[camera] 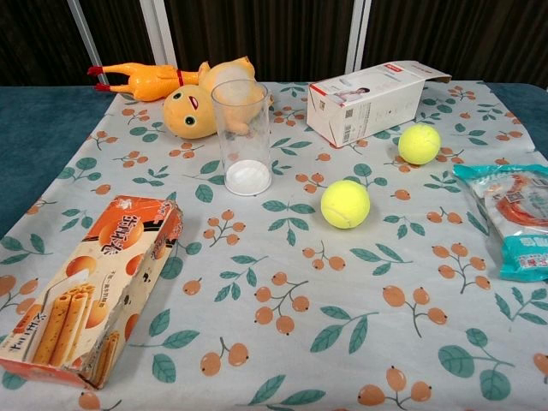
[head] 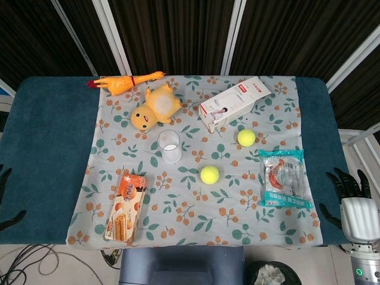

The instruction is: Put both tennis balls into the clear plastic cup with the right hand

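Note:
Two yellow-green tennis balls lie on the floral cloth: one [head: 209, 174] [camera: 345, 204] near the middle, the other [head: 246, 138] [camera: 419, 144] farther back and to the right. The clear plastic cup [head: 170, 146] [camera: 241, 137] stands upright and empty, left of both balls. My right hand [head: 350, 199] hangs off the table's right edge, fingers spread, holding nothing. My left hand [head: 6, 199] shows only as dark fingers at the left edge, also off the table. Neither hand appears in the chest view.
A white carton [head: 233, 103] lies behind the balls. A teal snack packet [head: 284, 177] sits right of the nearer ball. An orange biscuit box [head: 126, 206] lies front left. A yellow plush toy [head: 155, 105] and rubber chicken [head: 126, 82] sit at the back left.

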